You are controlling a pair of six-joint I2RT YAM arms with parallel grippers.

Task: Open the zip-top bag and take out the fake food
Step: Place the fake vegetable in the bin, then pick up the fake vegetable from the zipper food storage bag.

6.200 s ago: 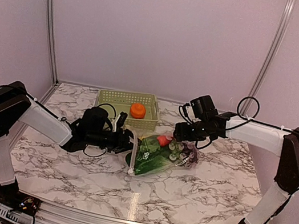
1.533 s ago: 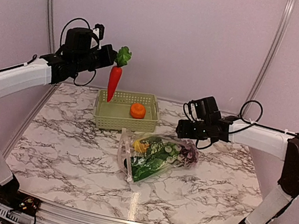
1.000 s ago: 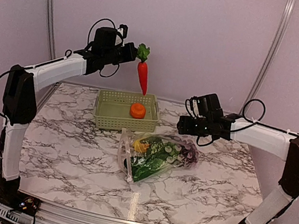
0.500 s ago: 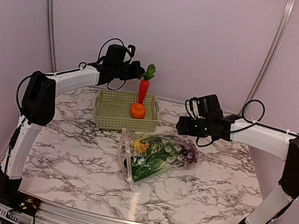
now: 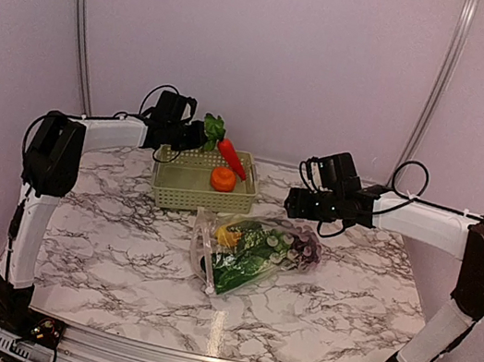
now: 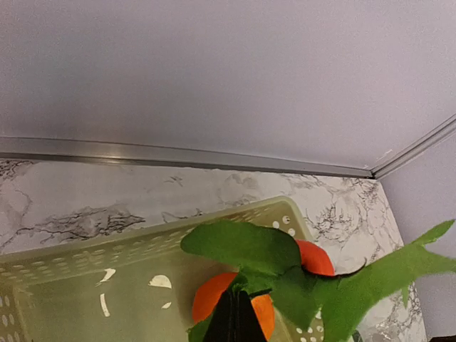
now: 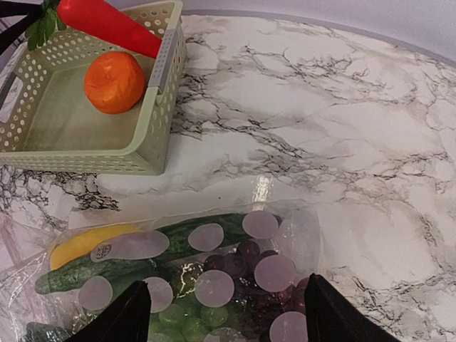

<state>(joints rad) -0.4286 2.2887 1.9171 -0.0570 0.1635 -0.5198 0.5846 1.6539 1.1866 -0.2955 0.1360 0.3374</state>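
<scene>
The clear zip-top bag (image 5: pixel 253 249) lies on the marble in front of the basket, holding fake food: a cucumber, a yellow piece (image 7: pixel 85 244), green and purple grapes (image 7: pixel 249 265). My left gripper (image 5: pixel 197 138) is shut on the green leaves (image 6: pixel 242 246) of a red carrot (image 5: pixel 233 158). The carrot slants over the far right corner of the pale green basket (image 5: pixel 186 192). An orange (image 5: pixel 222 178) sits inside the basket. My right gripper (image 7: pixel 228 320) hangs open just above the bag's grape end, nothing between its fingers (image 7: pixel 132 317).
The basket stands at the back of the table near the wall. Bare marble lies left, right and in front of the bag. The right arm (image 5: pixel 414 216) reaches in from the right side.
The left arm has come down from high up, lowering the carrot from upright above the basket to slanted over its far right corner. The right arm and the bag have not moved.
</scene>
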